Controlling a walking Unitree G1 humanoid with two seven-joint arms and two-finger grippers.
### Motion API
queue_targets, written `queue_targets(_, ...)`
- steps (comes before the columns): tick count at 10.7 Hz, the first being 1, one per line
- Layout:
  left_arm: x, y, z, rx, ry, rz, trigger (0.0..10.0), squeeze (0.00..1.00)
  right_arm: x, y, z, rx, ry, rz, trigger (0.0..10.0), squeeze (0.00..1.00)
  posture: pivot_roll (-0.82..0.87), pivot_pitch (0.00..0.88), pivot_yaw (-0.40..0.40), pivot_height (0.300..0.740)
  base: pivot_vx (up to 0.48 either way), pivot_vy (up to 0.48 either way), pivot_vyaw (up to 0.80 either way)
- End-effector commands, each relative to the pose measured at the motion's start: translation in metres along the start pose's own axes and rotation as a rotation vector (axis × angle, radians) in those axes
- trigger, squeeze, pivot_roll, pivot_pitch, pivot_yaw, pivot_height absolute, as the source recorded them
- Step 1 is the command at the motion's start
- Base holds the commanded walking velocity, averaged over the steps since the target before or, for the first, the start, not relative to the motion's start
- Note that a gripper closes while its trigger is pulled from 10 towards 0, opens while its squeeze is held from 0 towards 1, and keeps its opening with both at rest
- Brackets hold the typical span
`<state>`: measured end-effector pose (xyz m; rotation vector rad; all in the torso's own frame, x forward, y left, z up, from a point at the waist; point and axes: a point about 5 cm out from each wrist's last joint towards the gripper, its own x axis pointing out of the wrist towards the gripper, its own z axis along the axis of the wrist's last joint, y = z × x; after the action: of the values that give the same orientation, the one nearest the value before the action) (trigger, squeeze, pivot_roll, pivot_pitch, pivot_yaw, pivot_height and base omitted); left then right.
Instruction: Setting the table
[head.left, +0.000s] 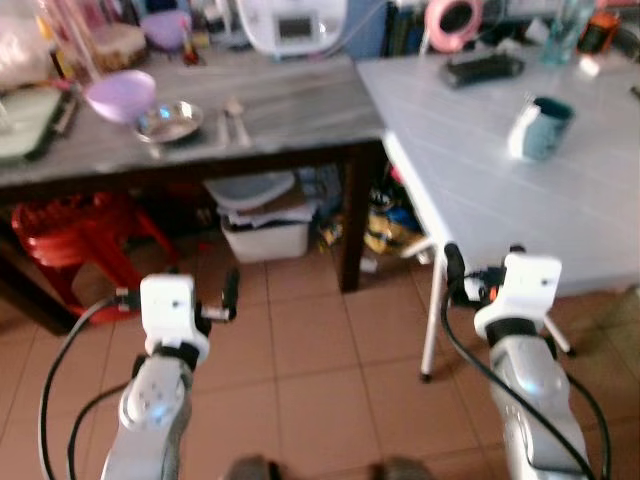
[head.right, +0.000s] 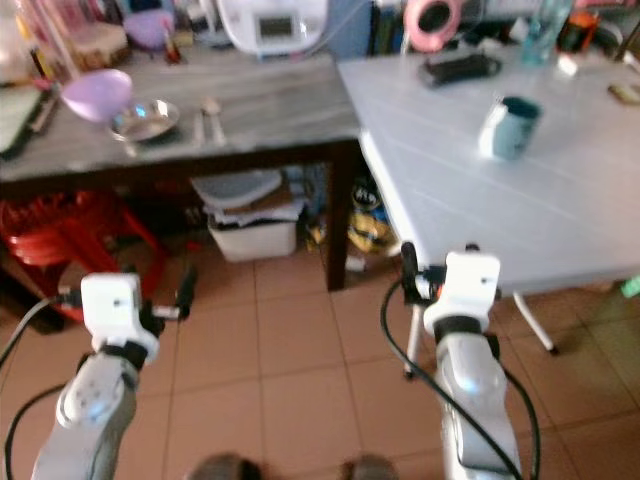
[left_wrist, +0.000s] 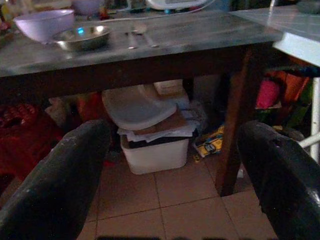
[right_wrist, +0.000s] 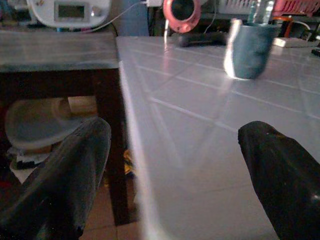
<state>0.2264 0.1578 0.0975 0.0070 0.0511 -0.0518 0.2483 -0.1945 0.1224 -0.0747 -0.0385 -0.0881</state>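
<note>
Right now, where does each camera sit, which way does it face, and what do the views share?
Left eye view: on the head, looking forward and down at the grey table, white table, tiled floor; both silver arms show, left gripper, right gripper.
Right eye view: the same scene from the stereo twin.
Left wrist view: along its open fingers toward the purple bowl, steel dish and storage bin.
Right wrist view: along its open fingers across the white table to the teal mug.
Shared: both wrist views catch the bin's lid.
</note>
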Motion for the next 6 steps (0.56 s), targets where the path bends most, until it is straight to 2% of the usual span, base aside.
queue_targets(1,0.0003,-0.0041,0.0006,0.001,0.004,-0.017,10.0,0.00,0.0012,-0.0044,-0.0001,-0.025,0.005,-0.009,10.0,0.00,0.01,0.061,0.076,0.740,0.277,-0.386,0.00)
queue_targets(4,0.0021,-0.0059,0.0023,-0.007,-0.002,-0.028,10.0,0.00,0.0049,-0.0017,0.0022,-0.026,-0.009,-0.003,10.0,0.00,0.01,0.058,0.079,0.740,0.310,-0.362,0.60)
queue_targets(6,0.0028,-0.0071,0.0028,-0.003,-0.002,-0.033,10.0,0.00,0.0057,-0.0015,0.0024,-0.010,-0.011,-0.007,10.0,0.00,0.01,0.061,0.082,0.740,0.375,-0.296,0.00)
